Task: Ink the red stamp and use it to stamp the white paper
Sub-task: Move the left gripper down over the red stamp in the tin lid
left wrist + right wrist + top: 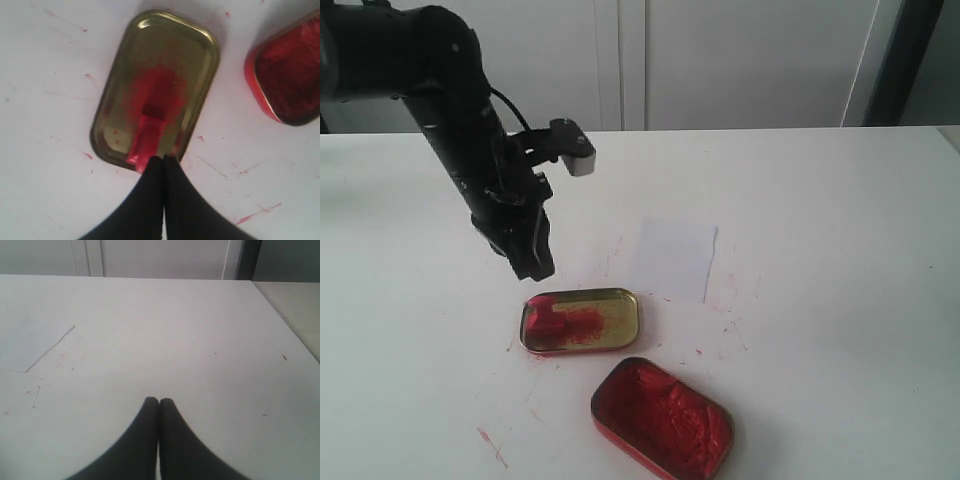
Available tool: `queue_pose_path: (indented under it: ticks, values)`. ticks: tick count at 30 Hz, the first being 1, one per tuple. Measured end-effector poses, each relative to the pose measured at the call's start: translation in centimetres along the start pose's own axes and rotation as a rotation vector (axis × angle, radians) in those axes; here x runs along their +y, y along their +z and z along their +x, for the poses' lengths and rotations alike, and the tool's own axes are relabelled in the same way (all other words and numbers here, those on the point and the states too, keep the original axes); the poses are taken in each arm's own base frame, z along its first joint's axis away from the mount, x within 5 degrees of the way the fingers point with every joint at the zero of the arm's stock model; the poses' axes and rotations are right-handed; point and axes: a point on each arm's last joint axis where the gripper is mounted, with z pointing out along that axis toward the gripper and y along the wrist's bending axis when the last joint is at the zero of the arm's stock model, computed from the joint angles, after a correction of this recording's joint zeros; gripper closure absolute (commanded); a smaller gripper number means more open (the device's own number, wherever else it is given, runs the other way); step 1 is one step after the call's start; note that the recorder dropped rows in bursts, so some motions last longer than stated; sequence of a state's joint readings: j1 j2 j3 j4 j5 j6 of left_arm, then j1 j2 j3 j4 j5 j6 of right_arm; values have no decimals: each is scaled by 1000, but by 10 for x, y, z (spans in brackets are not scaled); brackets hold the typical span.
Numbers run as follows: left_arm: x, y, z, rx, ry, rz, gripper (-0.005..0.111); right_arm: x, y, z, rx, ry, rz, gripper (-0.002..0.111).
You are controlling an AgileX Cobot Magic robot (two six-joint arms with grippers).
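The red stamp [545,320] [147,140] lies on its side in the left end of the gold tin lid [613,326] [165,45], beside a red smear. My left gripper [535,268] [163,159] hangs well above that end of the lid, shut, with nothing between its fingers. In the left wrist view its tips sit at the stamp's near end. The white paper [672,258] [25,342] lies flat behind the lid. My right gripper [159,401] is shut and empty over bare table, out of the exterior view.
The open red tin of ink paste [665,420] [290,75] sits in front and to the right of the lid. Red ink smears [492,445] mark the table around both tins. The table's right edge [285,320] shows in the right wrist view.
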State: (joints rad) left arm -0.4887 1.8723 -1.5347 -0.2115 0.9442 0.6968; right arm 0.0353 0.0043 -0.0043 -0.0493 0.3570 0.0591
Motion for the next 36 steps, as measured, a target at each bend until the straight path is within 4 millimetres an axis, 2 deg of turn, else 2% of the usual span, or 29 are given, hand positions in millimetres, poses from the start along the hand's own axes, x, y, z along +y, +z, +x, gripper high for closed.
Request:
queue_pose_path:
  ticks: [4,10,16,23,27,36]
  values:
    - [-12,11,-8,25,199,36,107,0,0,0,0,0,0,108]
    - [-16,16,-10,101,356,2,107,0,0,0,0,0,0,108]
    - [-11,15,-5,163,392,-44,107,0,0,0,0,0,0,108]
    - [-7,17,-8,145,390,-89,107,0,0,0,0,0,0,108]
    - [-4,23,-8,148,384,-90,107,0,0,0,0,0,0,108]
    - [3,21,-2,91,292,-36,107,0,0,0,0,0,0,108]
